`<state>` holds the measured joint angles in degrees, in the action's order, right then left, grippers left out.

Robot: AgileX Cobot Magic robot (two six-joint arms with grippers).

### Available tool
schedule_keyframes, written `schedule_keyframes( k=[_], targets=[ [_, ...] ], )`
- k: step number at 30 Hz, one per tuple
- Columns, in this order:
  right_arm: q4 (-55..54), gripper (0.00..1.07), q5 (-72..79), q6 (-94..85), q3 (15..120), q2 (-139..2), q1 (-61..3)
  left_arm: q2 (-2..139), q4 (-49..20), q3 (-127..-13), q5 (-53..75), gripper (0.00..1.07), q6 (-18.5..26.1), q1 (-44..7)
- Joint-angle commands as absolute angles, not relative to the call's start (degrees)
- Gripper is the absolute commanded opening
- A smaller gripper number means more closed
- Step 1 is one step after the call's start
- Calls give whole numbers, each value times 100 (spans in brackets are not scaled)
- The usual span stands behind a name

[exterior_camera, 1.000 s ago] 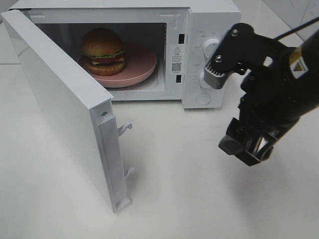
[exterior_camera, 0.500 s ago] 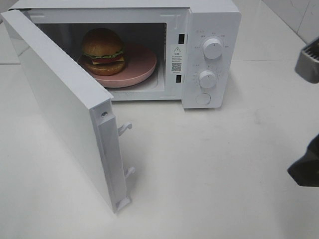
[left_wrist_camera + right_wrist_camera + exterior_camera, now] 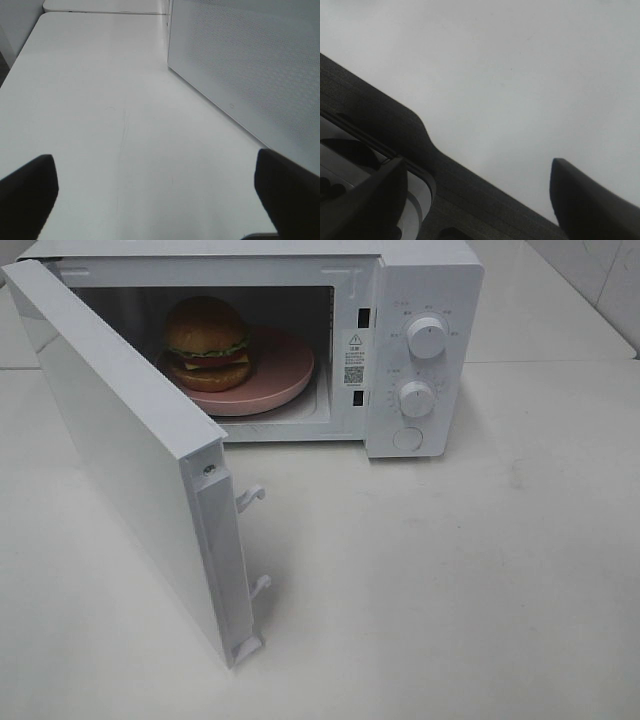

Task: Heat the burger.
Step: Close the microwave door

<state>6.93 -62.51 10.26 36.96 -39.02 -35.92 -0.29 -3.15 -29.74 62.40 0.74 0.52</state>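
The burger (image 3: 207, 340) stands on a round pink plate (image 3: 285, 375) inside the white microwave (image 3: 425, 275), toward the left of the cavity. The microwave's door (image 3: 120, 440) is swung wide open toward the front left. Neither arm shows in the exterior high view. In the left wrist view my left gripper (image 3: 157, 187) is open over bare white table, with nothing between its dark fingers (image 3: 27, 187). My right gripper (image 3: 480, 192) is also open and empty, its fingers (image 3: 585, 197) well apart above the table.
Two round knobs (image 3: 427, 337) (image 3: 416, 398) and a round button (image 3: 407, 439) sit on the microwave's right panel. A white dotted panel (image 3: 250, 65) of the microwave stands beside the left gripper. A black textured body (image 3: 380, 125) lies under the right gripper.
The right arm, which hung in front of the microwave's knobs, has pulled away to the right and left the exterior high view. The burger, plate and door have not moved.
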Motion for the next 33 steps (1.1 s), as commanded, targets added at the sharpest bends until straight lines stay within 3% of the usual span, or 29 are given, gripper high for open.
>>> schedule_keyframes(
  k=[1,2,5,19,27,33],
  targets=[
    [733,76,-6136,1163,3352,-3615,-3157,-115,-321,-2956,6142,100,74,52],
    [733,76,-6136,1163,3352,-3615,-3157,-115,-321,-2956,6142,100,74,52],
    [722,76,-6050,1129,3077,-3042,-2361,-115,-321,-2956,6142,100,74,52],
    [716,76,-5724,1117,2865,-940,-779,-115,-321,-2956,6142,100,74,52],
    [710,76,-5724,1117,2865,201,-435,-115,-321,-2956,6142,100,74,52],
    [665,76,-5718,1100,2865,178,-435,-97,-321,-2956,6142,100,69,52]
  ],
)
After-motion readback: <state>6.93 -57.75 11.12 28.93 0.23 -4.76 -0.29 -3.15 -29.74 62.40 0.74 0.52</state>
